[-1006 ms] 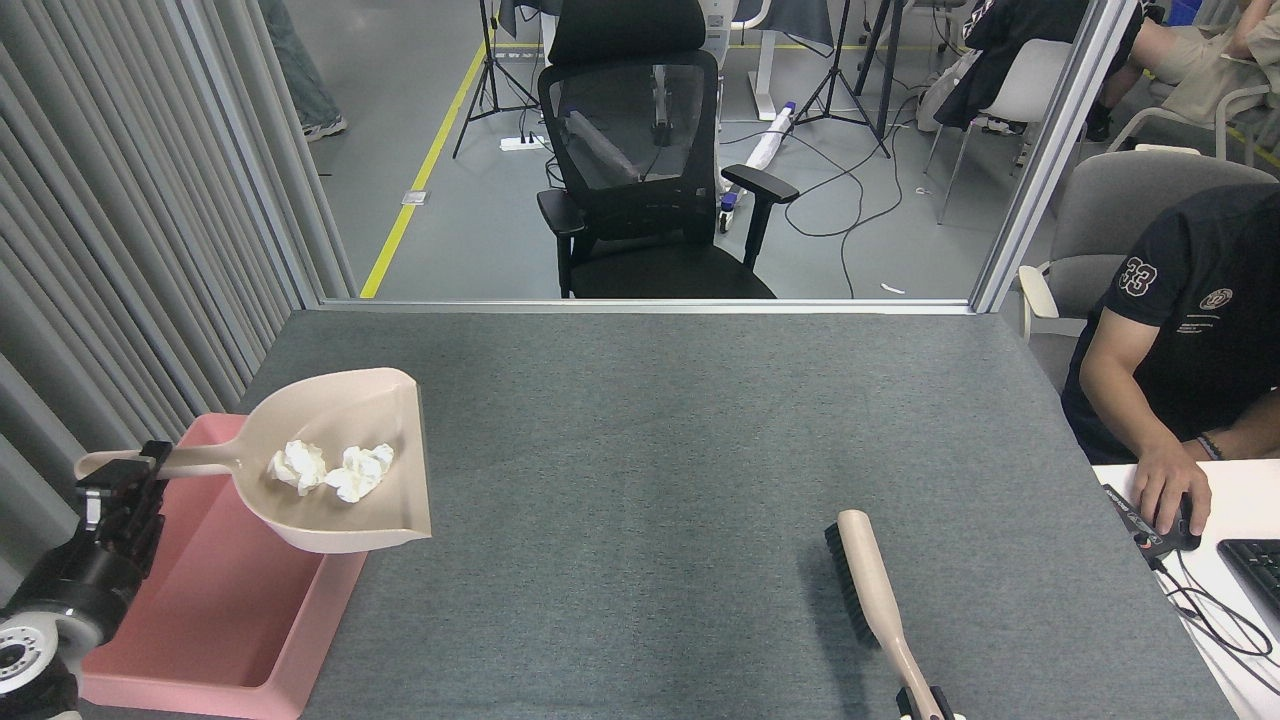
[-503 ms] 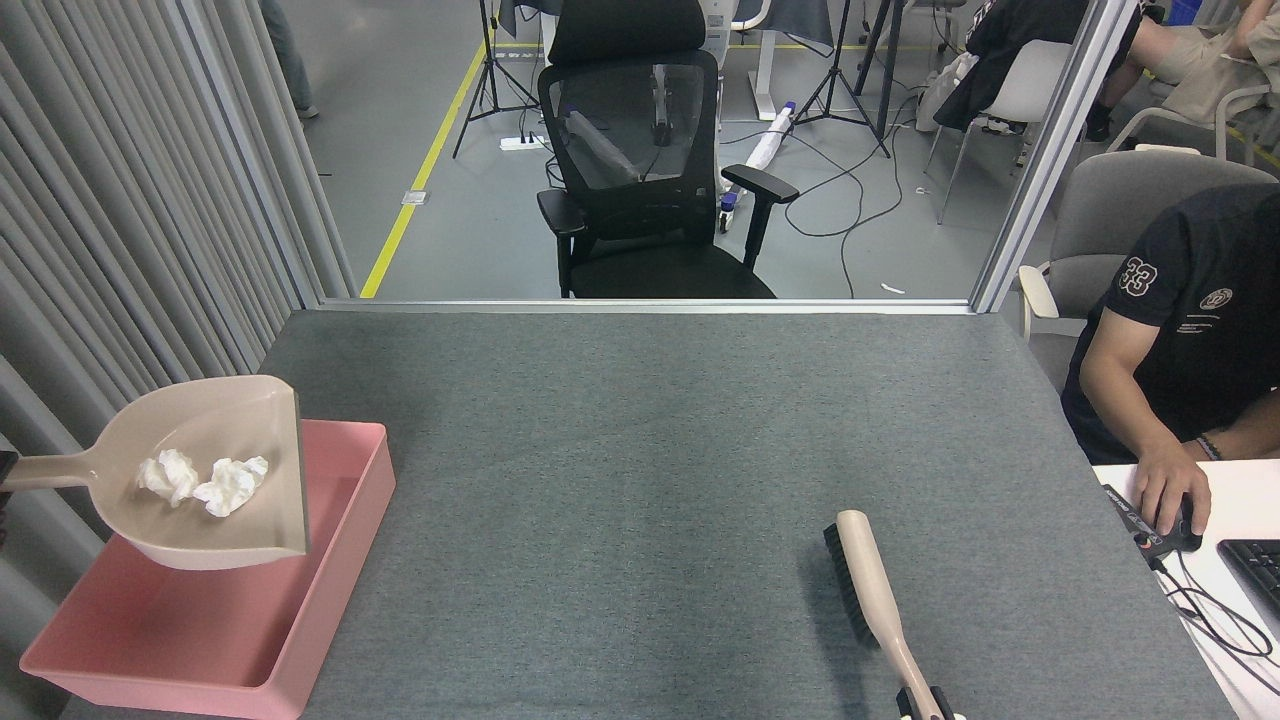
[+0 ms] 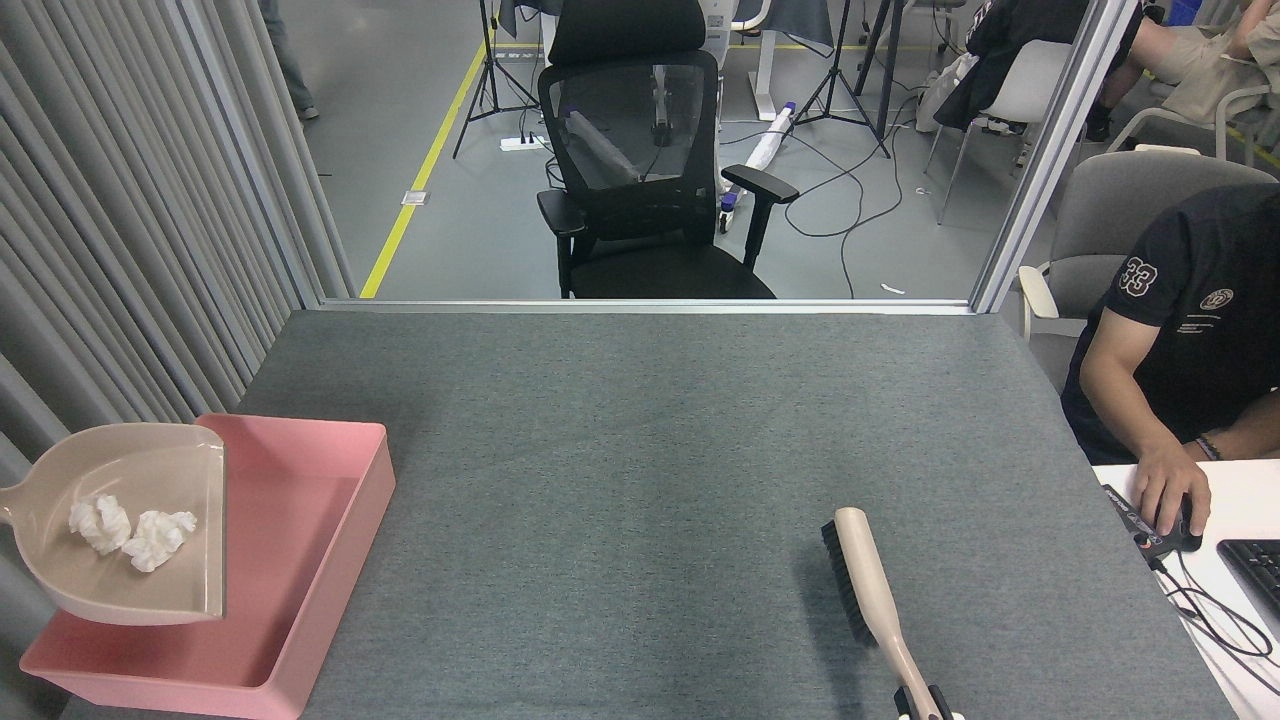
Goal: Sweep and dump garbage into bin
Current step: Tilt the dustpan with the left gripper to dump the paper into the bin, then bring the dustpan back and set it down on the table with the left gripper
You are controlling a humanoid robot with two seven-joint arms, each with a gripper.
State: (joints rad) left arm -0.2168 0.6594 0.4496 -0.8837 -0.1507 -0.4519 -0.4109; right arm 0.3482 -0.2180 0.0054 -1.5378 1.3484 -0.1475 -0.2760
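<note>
the garbage [image 3: 130, 530], two small crumpled white tissue-paper wads, lay in the beige plastic long-handled dustpan [image 3: 130, 530] held over the left edge of the shallow rectangular pink plastic bin [image 3: 330, 560]. the left jaws were out of view; the right jaws [image 3: 925, 705] barely showed at the beige brush's [image 3: 870, 590] handle, their state untellable. tipping leftward could spill wads outside the bin.

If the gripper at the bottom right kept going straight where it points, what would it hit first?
The right gripper leads with the brush it grips; past that the grey table looks free to its far edge, though depth is hard to judge.
</note>
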